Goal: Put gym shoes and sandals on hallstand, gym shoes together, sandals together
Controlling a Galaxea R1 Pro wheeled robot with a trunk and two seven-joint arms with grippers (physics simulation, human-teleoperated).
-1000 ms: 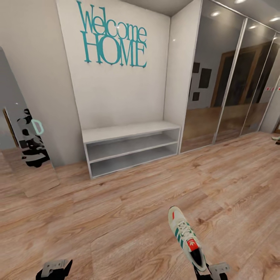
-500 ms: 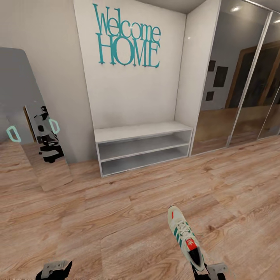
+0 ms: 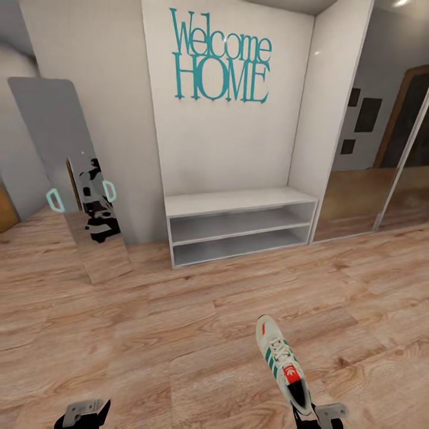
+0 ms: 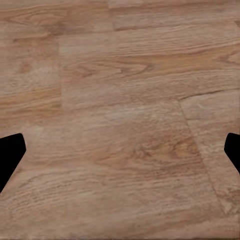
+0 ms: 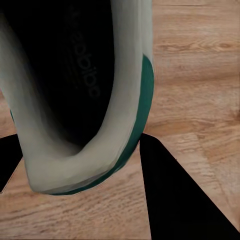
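Observation:
One cream-white gym shoe point(image 3: 283, 366) with green stripes and a red tongue label hangs toe-forward above the corridor floor point(image 3: 179, 322), held by its heel in my right gripper point(image 3: 316, 415). In the right wrist view the shoe's heel opening point(image 5: 75, 90) sits between the black fingers point(image 5: 175, 200). My left gripper point(image 3: 82, 414) is low at the left, open, with bare planks point(image 4: 120, 100) between its fingertips point(image 4: 10, 155). The light-grey hallstand point(image 3: 238, 202) stands ahead in a wall niche, its top and two shelves bare. The other gym shoe and both sandals are out of view.
A tall mirror point(image 3: 77, 179) leans against the wall left of the hallstand and reflects the robot. Mirrored wardrobe doors point(image 3: 381, 137) run along the right. A teal "Welcome HOME" sign point(image 3: 220, 56) hangs above the hallstand. Open plank floor lies between me and the hallstand.
The whole picture has shifted right, so the camera has turned left. The hallstand now sits right of the middle. The shoe stays in my right gripper.

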